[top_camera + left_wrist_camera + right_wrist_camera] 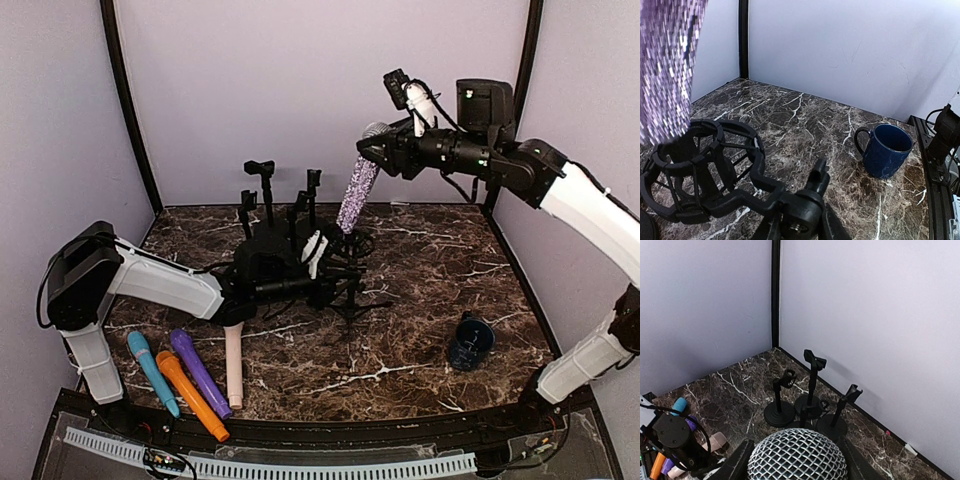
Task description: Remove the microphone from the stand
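Right gripper point(372, 150) grips the glittery microphone point(357, 190) just below its mesh head, tail at the rim of the shock-mount stand point(352, 243), whose stem the left gripper point(318, 290) clamps; recommended: draw straight along the cradle axis, avoiding tilt that snags the ring.

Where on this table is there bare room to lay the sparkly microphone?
Bare marble: front centre between the beige microphone and the blue mug, and the right back behind the mug. Crowded: coloured microphones front left, black stands at mid back, shock-mount stand in the middle.
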Robot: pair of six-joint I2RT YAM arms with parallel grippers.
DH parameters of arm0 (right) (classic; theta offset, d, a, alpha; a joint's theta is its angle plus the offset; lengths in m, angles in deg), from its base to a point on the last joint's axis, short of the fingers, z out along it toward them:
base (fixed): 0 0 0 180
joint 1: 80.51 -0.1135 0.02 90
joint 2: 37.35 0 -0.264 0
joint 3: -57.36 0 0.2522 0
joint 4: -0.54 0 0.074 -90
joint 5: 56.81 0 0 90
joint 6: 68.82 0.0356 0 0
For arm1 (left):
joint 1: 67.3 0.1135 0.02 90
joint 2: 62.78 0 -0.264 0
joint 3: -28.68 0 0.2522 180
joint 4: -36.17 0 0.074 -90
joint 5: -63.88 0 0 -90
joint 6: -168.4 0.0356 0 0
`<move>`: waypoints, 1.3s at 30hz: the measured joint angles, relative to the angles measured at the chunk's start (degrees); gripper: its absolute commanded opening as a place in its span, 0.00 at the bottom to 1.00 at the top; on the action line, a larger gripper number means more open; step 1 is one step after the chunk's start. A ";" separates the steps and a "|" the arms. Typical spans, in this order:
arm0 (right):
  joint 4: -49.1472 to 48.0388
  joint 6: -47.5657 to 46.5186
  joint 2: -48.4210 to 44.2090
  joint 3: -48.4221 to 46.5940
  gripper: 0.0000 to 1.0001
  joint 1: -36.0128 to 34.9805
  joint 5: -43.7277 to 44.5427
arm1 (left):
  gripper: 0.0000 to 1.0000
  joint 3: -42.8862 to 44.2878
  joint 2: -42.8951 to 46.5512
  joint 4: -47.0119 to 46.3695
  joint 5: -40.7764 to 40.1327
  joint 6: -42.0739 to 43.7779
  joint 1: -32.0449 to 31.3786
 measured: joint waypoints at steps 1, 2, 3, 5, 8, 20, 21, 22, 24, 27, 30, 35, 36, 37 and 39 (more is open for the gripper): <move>-0.59 0.00 -0.87 -0.09 0.18 0.00 -0.44 | 0.03 0.11 -0.11 0.20 -0.13 0.00 0.02; -1.20 0.00 -1.73 -0.11 0.18 -0.02 -0.90 | 0.07 0.17 -0.22 0.26 -0.22 0.00 0.02; -1.49 0.02 -2.38 -0.15 0.18 -0.02 -1.05 | 0.10 0.24 -0.26 0.28 -0.26 0.00 0.02; -1.99 0.09 -3.74 -0.15 0.18 -0.02 -1.44 | 0.25 0.33 -0.26 0.37 -0.31 0.00 0.02; -3.04 0.42 -5.42 -0.02 0.18 -0.02 -1.53 | 0.53 0.57 -0.26 0.83 -0.46 -0.09 0.02; -5.70 3.19 -7.15 5.09 0.18 0.11 -2.32 | 0.80 -2.73 7.93 10.10 -8.20 2.16 0.39; -5.77 3.54 -7.15 5.09 0.18 0.15 -2.67 | 0.82 -4.07 10.12 10.38 -9.05 2.58 0.39; -5.84 3.87 -7.15 5.09 0.18 0.17 -3.15 | 0.82 -5.44 12.61 10.82 -9.92 2.89 0.42; -5.68 4.66 -6.99 4.94 0.18 0.17 -4.81 | 0.84 -7.76 17.11 11.98 -11.65 3.23 0.46; -3.98 5.81 -5.42 2.93 0.18 0.17 -8.96 | 0.86 -9.94 25.11 17.27 -14.58 4.04 0.87; -1.22 7.13 -2.75 0.09 0.19 0.17 -14.49 | 0.87 -10.12 32.04 23.63 -15.19 4.46 2.75; 5.05 8.87 1.25 -3.15 0.19 -0.46 -21.05 | 0.88 -9.20 41.24 34.71 -10.80 4.31 15.93; 6.32 9.29 2.23 -3.69 0.20 -0.92 -21.88 | 0.89 -8.50 41.88 36.81 -9.94 4.28 18.56; 7.13 9.53 3.30 -4.09 0.19 -1.60 -22.58 | 0.89 -7.80 42.10 38.45 -9.16 4.31 20.17; 8.68 10.36 6.14 -5.05 0.19 -3.89 -24.17 | 0.89 -6.14 41.90 41.53 -6.56 4.33 22.91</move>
